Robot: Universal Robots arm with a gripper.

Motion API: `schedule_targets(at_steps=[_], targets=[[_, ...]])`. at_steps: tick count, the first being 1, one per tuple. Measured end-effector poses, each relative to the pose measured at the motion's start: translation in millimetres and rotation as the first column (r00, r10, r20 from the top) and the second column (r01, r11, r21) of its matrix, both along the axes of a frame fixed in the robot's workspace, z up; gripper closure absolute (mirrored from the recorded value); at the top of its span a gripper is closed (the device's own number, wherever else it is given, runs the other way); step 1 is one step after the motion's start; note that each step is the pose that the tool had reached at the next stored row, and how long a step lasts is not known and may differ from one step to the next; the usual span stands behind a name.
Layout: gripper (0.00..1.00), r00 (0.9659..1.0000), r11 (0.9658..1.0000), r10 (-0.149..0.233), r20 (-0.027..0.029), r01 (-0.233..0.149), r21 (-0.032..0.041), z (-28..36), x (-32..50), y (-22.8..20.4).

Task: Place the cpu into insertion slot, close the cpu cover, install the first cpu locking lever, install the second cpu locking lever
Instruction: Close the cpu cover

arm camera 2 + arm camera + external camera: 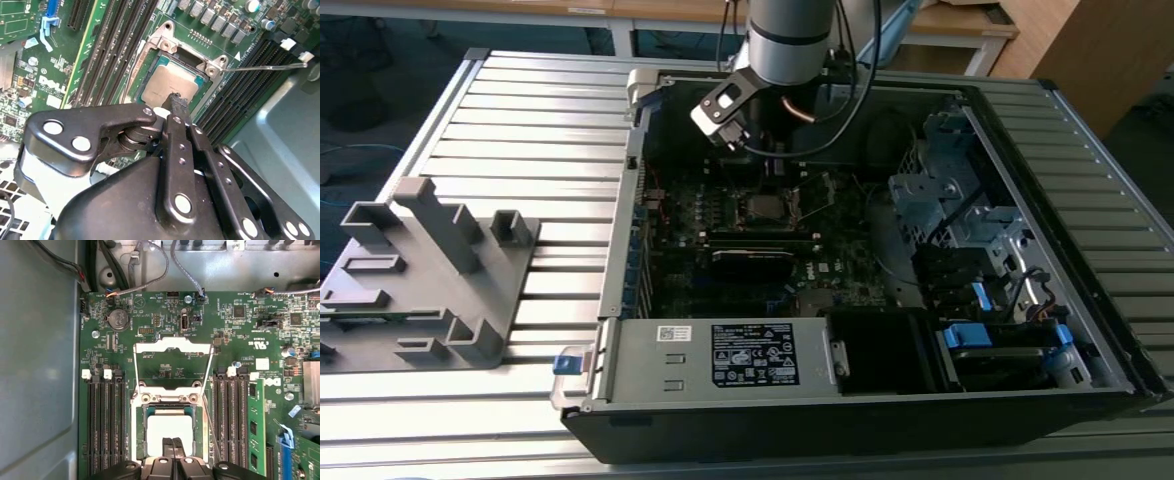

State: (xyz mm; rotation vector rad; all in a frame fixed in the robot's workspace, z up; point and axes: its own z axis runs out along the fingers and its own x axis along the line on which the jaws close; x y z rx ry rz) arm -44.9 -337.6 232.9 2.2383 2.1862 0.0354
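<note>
One computer case [854,425] is lying open on the slatted counter [520,120], with a grey fixture [434,270] standing on the counter at the exterior view's left, well apart from the case. Nearest inside the case, a labelled power supply [720,355] is sitting against the near wall. Beyond it the green motherboard [707,250] is lying flat, flanked in the first wrist view by rows of dark memory slots [105,425].

At mid-board the cpu [170,426] [162,82] is resting in its socket, grey top facing up. The gripper [173,442] [175,100] is pointing down at it with its two fingers pressed together and nothing between them. The tips are meeting the chip's top face or hanging just above it; contact cannot be told.

On the side of the socket away from the fingertips, the cpu cover [172,343] is standing swung open, bare board showing through its window. A thin metal lever [265,67] is stretching from the socket's corner across the memory slots. Farther on, a coin cell [119,318] is sitting on the board, and the arm [787,40] is reaching in from the far side.
</note>
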Motion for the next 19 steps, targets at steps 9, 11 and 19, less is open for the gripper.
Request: schedule_targets(at_steps=[9,11,19], targets=[[0.89,1.0,1.0,0.0,0.0001,0.0,0.0001,18.9,0.0,0.0],[0.89,1.0,1.0,0.0,0.0,0.0,0.0,23.8,0.0,0.0],[0.89,1.0,1.0,0.0,0.0,0.0,0.0001,30.7,0.0,0.0]])
